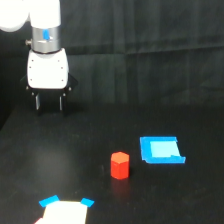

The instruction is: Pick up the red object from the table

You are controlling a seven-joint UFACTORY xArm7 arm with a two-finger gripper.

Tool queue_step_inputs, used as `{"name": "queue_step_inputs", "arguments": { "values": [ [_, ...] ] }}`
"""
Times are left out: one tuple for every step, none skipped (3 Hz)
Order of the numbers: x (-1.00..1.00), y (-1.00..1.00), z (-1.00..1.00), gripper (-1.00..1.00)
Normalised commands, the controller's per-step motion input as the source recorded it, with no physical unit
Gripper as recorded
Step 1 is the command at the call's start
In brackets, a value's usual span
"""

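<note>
White blue-cornered card (64, 211), red object (120, 165) on black-clothed table (60, 155); far gripper (49, 102) parted, empty.

Small red-orange hexagonal block (120, 165) upright on the black-clothed table (165, 100), just beside a flat blue piece (161, 150).

A black cloth backdrop (150, 25) hangs behind the scene, creased in faint horizontal folds. It meets an equally dark, matte surface below. Light is dim and even, with a soft sheen.
</note>
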Motion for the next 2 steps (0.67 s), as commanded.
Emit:
{"name": "queue_step_inputs", "arguments": {
  "values": [
    [1.00, -1.00, -0.61, 1.00],
    [1.00, -1.00, -0.42, 0.86]
  ]
}}
